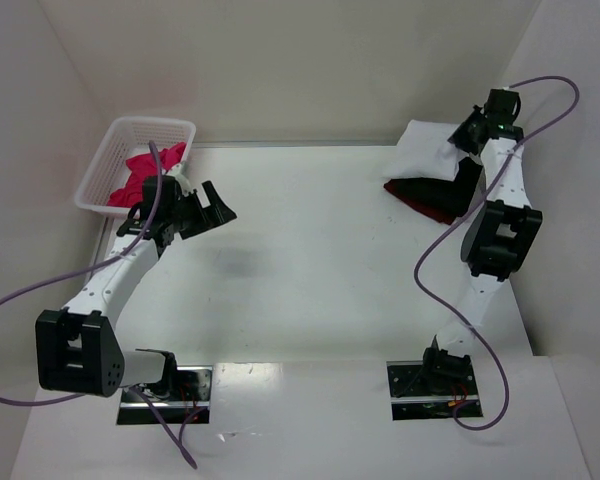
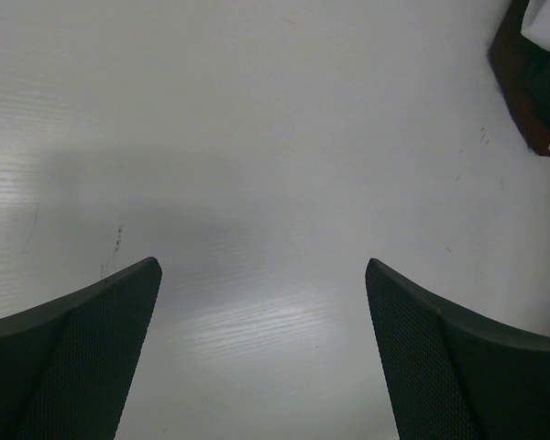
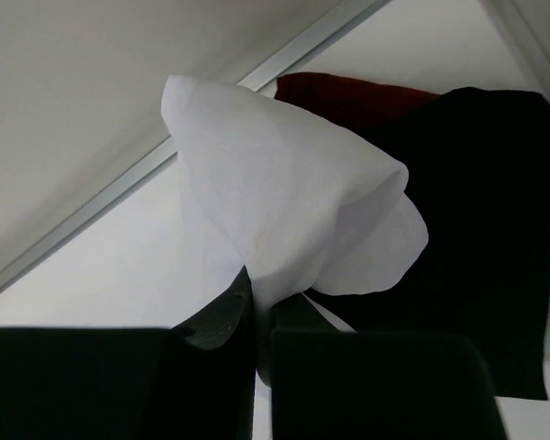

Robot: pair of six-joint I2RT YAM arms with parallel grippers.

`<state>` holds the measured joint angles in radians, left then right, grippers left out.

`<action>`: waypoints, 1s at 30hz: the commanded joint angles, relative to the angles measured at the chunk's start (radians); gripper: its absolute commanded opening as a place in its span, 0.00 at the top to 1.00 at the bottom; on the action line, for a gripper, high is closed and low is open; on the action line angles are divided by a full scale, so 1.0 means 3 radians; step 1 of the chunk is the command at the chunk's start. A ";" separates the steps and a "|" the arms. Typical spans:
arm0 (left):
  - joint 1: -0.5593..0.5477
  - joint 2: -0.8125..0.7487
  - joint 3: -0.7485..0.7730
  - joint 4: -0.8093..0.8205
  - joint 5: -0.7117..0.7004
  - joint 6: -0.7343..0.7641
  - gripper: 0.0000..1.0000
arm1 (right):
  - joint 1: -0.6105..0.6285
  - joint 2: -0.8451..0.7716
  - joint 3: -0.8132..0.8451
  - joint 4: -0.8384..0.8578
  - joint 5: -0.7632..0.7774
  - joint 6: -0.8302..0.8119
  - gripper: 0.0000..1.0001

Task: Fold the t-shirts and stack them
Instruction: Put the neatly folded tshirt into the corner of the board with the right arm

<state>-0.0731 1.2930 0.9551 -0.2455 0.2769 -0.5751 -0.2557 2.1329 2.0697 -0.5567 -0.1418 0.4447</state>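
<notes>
At the back right, my right gripper (image 1: 470,135) is shut on a white t-shirt (image 1: 425,152), pinching a bunch of its cloth (image 3: 275,220) and holding it above a black t-shirt (image 3: 477,229) that lies on a dark red t-shirt (image 3: 348,92). The dark red t-shirt (image 1: 420,195) peeks out under the black one in the top view. Bright pink t-shirts (image 1: 140,175) lie in the white mesh basket (image 1: 105,160) at the back left. My left gripper (image 1: 212,205) hangs open beside the basket, over bare table (image 2: 266,275), nothing between its fingers (image 2: 92,339).
White walls close in the table at the back and both sides. A metal strip (image 3: 119,183) runs along the table's back edge just behind the stack. Purple cables (image 1: 440,250) loop off both arms.
</notes>
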 commanded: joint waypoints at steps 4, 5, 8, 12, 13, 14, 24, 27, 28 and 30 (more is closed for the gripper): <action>0.0024 0.0046 0.0130 0.0123 0.0136 0.0076 0.00 | -0.0142 -0.0432 0.0014 0.0020 0.0013 -0.0087 1.00; 0.0024 0.0046 0.0130 0.0123 0.0144 0.0076 0.00 | -0.0170 -0.0444 -0.0035 0.0020 0.0047 -0.0056 1.00; 0.0024 0.0046 0.0130 0.0123 0.0166 0.0076 0.00 | -0.0210 -0.0539 -0.0160 0.0066 0.0104 -0.0025 1.00; 0.0024 0.0016 0.0120 0.0123 0.0166 0.0076 0.00 | -0.0232 -0.0619 -0.0485 0.0105 0.0411 -0.0017 0.98; 0.0024 0.0005 0.0094 0.0123 0.0166 0.0076 0.00 | -0.0232 -0.0657 -0.0596 0.0144 0.0566 0.0005 0.98; 0.0024 -0.0025 0.0094 0.0123 0.0166 0.0076 0.00 | -0.0232 -0.0702 -0.0737 0.0201 0.0656 0.0013 0.98; 0.0024 -0.0062 0.0094 0.0123 0.0197 0.0107 0.00 | -0.0268 -0.0983 -0.1121 0.0403 0.0871 0.0139 0.06; 0.0024 -0.0098 0.0124 0.0092 0.0197 0.0107 0.00 | -0.0268 -0.1214 -0.1206 0.0434 0.0831 0.0144 0.00; 0.0024 -0.0127 0.0129 0.0092 0.0197 0.0112 0.00 | -0.0268 -0.1280 -0.1260 0.0434 0.0821 0.0169 0.00; 0.0024 -0.0128 0.0191 0.0087 0.0197 0.0151 0.00 | -0.0268 -0.1523 -0.1410 0.0477 0.0728 0.0175 0.00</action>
<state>-0.0731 1.2910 0.9559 -0.2399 0.3138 -0.5665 -0.3256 1.8561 1.6775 -0.5048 0.0854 0.4825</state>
